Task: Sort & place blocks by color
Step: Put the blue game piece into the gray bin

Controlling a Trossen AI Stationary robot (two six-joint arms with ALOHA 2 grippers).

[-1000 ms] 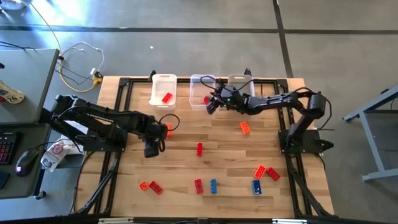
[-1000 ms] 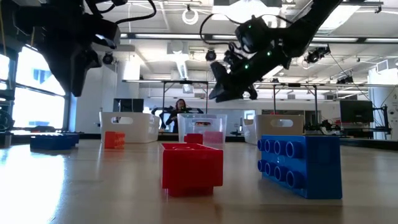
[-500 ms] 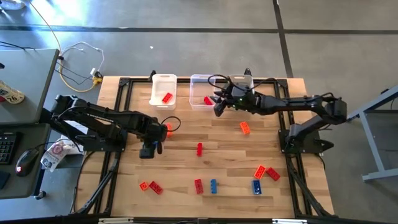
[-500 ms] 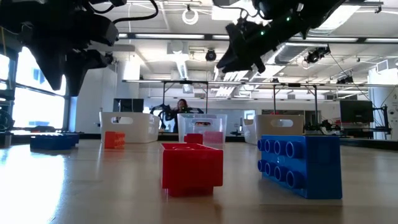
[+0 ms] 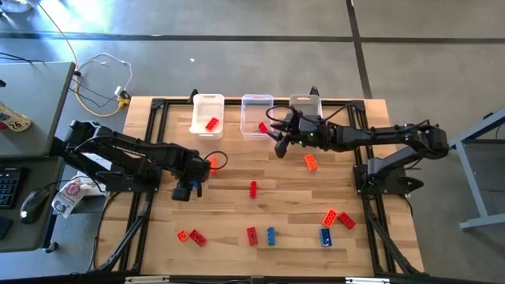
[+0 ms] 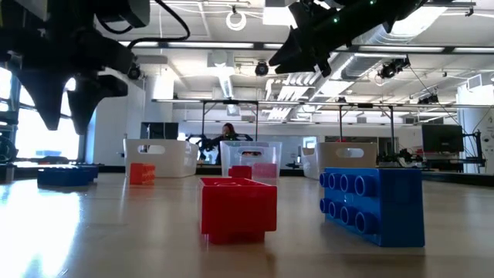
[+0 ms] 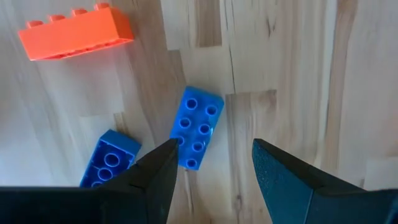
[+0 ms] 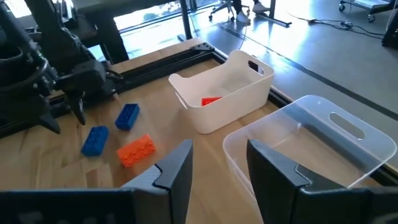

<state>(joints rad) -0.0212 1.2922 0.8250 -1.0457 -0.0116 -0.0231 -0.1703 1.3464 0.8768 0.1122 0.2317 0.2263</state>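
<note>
the left gripper (image 7: 211, 163) hovers with jaws parted and empty straight above a blue block (image 7: 196, 127), whose long axis runs roughly parallel to the jaw faces; right gripper (image 8: 219, 163) parted, empty, over the bins (image 8: 224, 93).

left gripper (image 5: 183, 192): arm low over table, jaws apart, empty | right gripper (image 5: 279, 147): arm outstretched, raised, jaws apart, empty

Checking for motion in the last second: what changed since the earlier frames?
The right gripper rose and drew back a little from the middle bin, empty. The left gripper barely shifted, open over a blue block. Blocks and bins stayed put.
</note>
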